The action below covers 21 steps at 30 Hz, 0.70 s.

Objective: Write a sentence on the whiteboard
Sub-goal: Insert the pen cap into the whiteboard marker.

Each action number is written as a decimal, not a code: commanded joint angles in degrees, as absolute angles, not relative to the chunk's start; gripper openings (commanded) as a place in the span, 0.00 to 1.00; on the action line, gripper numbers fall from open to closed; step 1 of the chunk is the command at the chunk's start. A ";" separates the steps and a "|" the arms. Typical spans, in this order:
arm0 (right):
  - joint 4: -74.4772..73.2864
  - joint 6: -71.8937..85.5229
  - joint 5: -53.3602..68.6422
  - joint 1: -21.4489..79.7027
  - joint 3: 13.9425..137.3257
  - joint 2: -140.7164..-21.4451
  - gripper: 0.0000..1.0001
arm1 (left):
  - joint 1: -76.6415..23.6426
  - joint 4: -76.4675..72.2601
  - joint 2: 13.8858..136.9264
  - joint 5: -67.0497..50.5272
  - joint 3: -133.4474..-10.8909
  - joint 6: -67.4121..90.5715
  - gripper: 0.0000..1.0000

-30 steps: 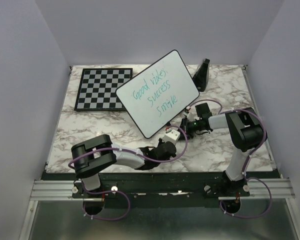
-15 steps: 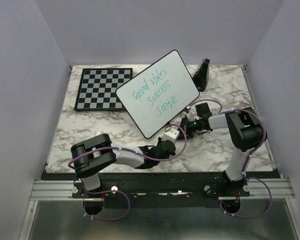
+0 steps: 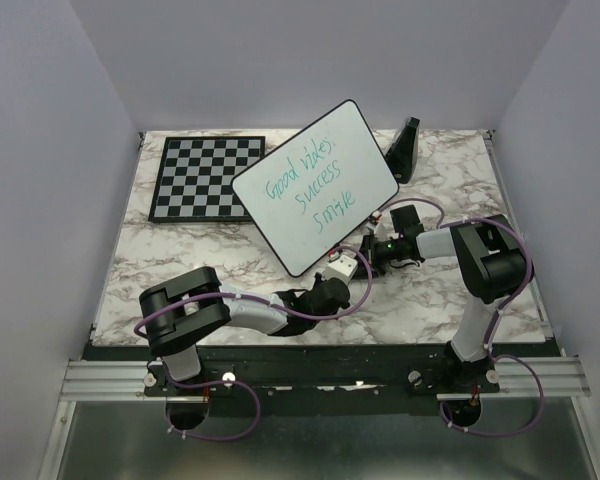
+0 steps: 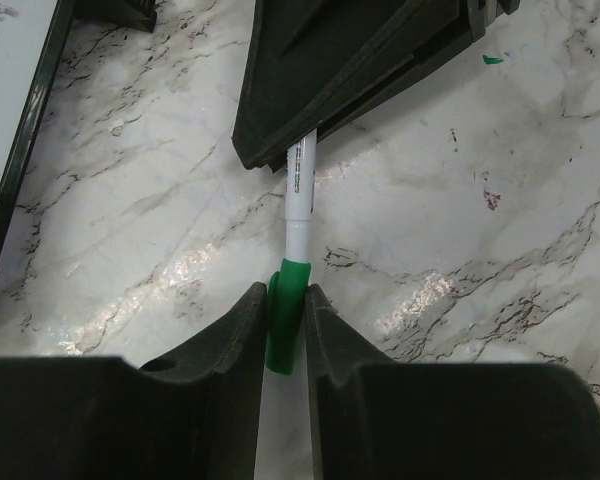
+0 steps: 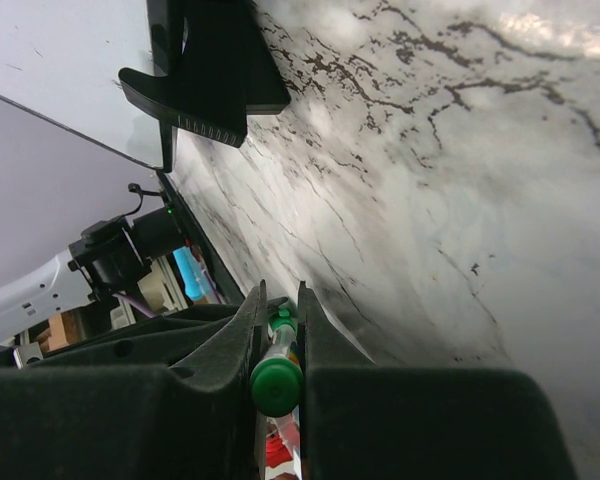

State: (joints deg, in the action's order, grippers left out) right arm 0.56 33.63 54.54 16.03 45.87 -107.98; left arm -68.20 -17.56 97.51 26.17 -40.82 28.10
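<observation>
Pinches the marker by its green cap in the left gripper, barrel clamped tight in the right gripper — near the whiteboard, chessboard beyond — barely shifted from before.

The table looks like glossy marble, the whiteboard smooth and shiny, the marker glossy plastic.

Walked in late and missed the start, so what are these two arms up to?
The whiteboard already carries three lines of green writing. In front of it, low over the marble table, the two arms meet on one marker. The right gripper is shut on its white barrel and the left gripper is shut on its green cap. Whether the cap is going on or coming off cannot be told.
</observation>
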 commanded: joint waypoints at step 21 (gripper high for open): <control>-1.67 34.01 59.06 16.17 46.58 -108.02 0.01 | -65.66 -15.20 97.29 29.27 -42.89 26.10 0.31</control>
State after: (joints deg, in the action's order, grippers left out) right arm 1.08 33.67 54.98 16.01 46.52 -107.98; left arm -67.29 -16.56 97.49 26.15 -41.78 27.42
